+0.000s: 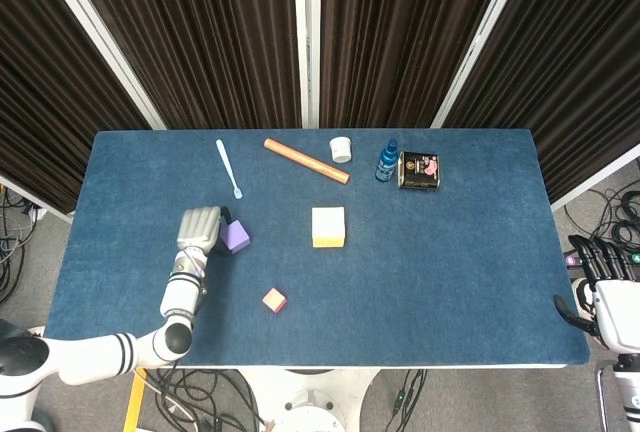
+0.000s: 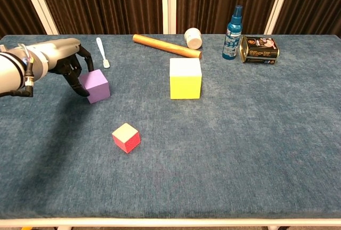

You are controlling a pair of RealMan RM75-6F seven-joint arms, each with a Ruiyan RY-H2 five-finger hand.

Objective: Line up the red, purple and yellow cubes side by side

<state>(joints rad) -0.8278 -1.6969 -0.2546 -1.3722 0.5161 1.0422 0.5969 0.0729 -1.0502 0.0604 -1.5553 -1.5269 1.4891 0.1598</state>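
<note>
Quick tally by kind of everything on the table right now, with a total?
Cubes: 3, purple, yellow, red
Bottles: 1, blue
Tins: 1
Wooden sticks: 1
White spatulas: 1
White jars: 1
Total: 8
</note>
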